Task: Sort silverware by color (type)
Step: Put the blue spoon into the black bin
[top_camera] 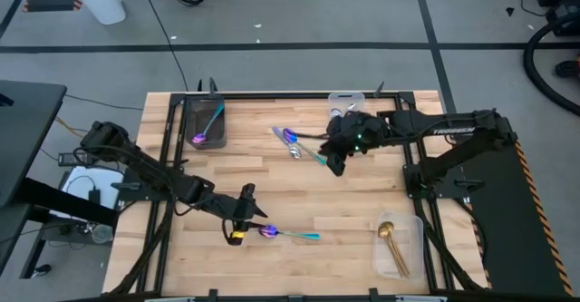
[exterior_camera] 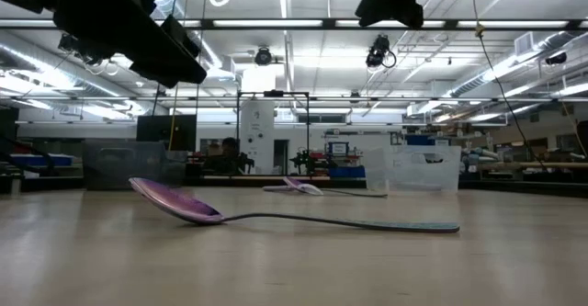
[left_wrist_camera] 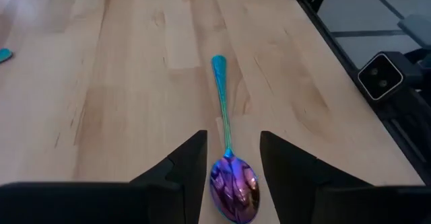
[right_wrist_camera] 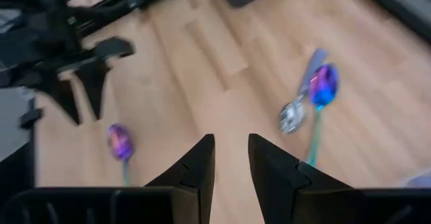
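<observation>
Two grippers hovered above the table, jaws apart and empty: the left gripper (left_wrist_camera: 229, 167) over a purple-bowled, teal-handled spoon (top_camera: 288, 235) near the front, the right gripper (top_camera: 337, 163) beside two spoons (top_camera: 295, 142) mid-table.

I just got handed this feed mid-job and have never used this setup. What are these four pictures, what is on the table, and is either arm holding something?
Two dark robot arms work at a wooden table. One picture looks straight down, one looks level across the tabletop, and the other two come from a camera on each wrist.

The left tool hangs open over the purple bowl of a teal-handled spoon lying near the front edge; nothing is gripped yet. The right tool is open and empty, above the bare wood near two more spoons in the middle.

A dark tray at the back already holds one purple-and-teal spoon. A clear bin at the front right holds gold spoons.
</observation>
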You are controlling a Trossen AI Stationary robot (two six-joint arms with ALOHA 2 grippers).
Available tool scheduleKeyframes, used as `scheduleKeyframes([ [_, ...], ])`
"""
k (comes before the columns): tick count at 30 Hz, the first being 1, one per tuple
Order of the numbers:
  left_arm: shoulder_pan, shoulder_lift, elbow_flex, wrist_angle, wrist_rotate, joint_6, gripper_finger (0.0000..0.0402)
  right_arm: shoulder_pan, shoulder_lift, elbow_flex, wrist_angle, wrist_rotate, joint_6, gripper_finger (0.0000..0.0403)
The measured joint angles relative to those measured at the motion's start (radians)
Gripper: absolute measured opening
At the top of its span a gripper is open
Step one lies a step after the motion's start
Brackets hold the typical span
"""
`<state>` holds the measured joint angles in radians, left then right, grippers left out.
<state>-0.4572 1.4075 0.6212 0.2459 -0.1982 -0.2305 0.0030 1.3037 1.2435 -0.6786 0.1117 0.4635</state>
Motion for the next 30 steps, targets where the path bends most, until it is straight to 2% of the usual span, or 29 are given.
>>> scheduleKeyframes([
  [10,-0.041,0.0,-0.023,0.036,-0.045,-0.051,0.0146,-0.107,0.0,0.0,0.065,0.052,-0.139,0.01],
  [15,-0.04,0.0,-0.023,0.036,-0.062,-0.053,0.0146,-0.119,0.02,0.0,0.13,0.052,-0.268,0.01],
  [18,-0.04,0.0,-0.023,0.036,-0.103,-0.052,0.0146,-0.119,0.043,0.0,0.194,0.059,-0.285,0.01],
  [22,-0.033,0.0,-0.023,0.04,-0.146,-0.047,0.0146,-0.121,0.112,-0.003,0.248,0.086,-0.25,0.01],
  [30,-0.005,0.0,-0.023,0.04,-0.148,-0.046,0.0146,-0.144,0.286,-0.004,0.268,0.08,-0.237,0.0101],
])
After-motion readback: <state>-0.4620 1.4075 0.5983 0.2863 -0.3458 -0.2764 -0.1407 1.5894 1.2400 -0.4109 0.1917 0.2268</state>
